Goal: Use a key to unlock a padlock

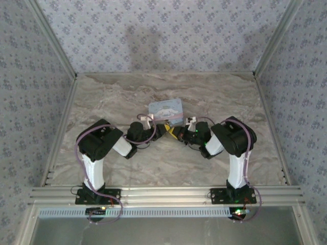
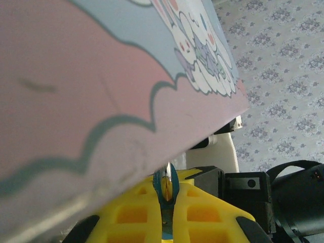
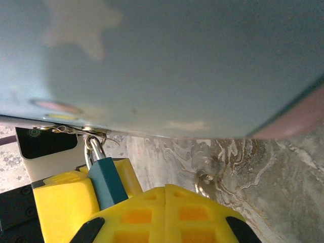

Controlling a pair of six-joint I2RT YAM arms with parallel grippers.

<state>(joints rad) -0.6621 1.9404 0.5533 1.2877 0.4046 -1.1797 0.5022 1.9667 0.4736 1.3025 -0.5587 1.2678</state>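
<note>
The tiny dark-blue padlock [image 3: 108, 183] hangs by its silver wire shackle [image 3: 93, 149] from the lower edge of the light-blue rectangular tin with a white cartoon figure [image 3: 167, 66]. In the right wrist view that puts it at the lower left of the frame. Its body runs slantwise, with the shackle end toward the upper left and the other end toward the lower right, where it disappears behind yellow fingers.

The left tool [image 2: 167, 196] is clenched on the padlock. In the left wrist view the blue body sits edge-on in the seam between the tool's yellow pads, low in the centre of the frame under the tin's pink edge.

The right tool [image 3: 166, 195] has its yellow pads pressed together at the bottom centre of its own view. I cannot tell whether a key is pinched between them. A small bright metal piece [image 3: 204, 179] shows just beyond those pads, against the marbled grey worktop [image 3: 263, 172], and what it is cannot be made out.

The padlock lies just beside the right tool, to the left of its tip and nearly touching. By my judgement the coming move depends on lining the right tool up with the padlock's hidden lower end along that slanted axis.
</note>
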